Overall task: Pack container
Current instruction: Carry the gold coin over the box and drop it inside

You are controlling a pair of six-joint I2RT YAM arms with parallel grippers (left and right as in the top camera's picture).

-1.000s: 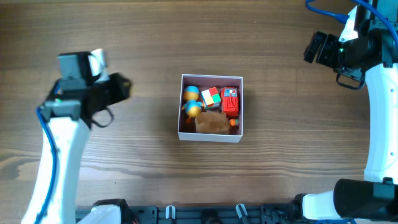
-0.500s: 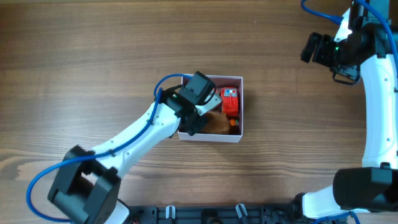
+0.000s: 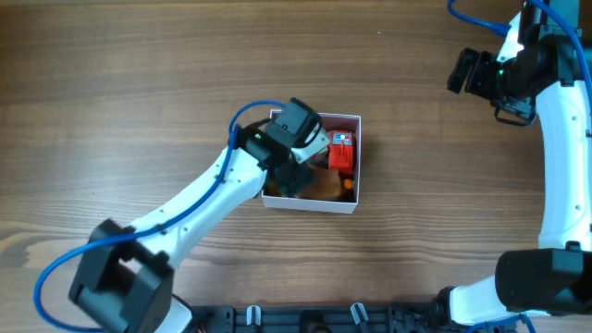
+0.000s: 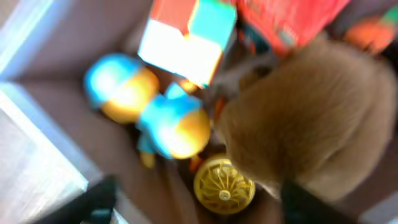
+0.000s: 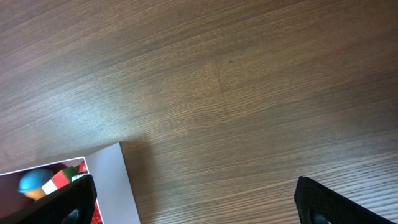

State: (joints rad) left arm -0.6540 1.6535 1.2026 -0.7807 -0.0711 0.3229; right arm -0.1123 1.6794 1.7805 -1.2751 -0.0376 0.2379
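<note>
The container (image 3: pixel 357 166) is a square white-walled box with a dusty-pink inside at the table's middle. It holds a multicoloured cube (image 4: pixel 186 37), two blue-and-yellow round toys (image 4: pixel 174 127), a brown plush (image 4: pixel 311 118), a red toy (image 3: pixel 341 151) and a yellow wheel (image 4: pixel 224 185). My left gripper (image 3: pixel 296 176) hangs over the box's left half, open, and hides the toys there from above. In the left wrist view the left gripper (image 4: pixel 199 202) has the wheel lying between its spread fingers (image 4: pixel 93 202). My right gripper (image 3: pixel 467 72) is open and empty at the far right.
Bare wooden table lies all round the box. The right wrist view shows the box's white wall (image 5: pixel 106 180) at the lower left and wood elsewhere. The left arm (image 3: pixel 199 208) crosses the table from the lower left.
My left arm swung from the table's left side to over the container, then shifted slightly deeper over its left half. The right arm barely moved.
</note>
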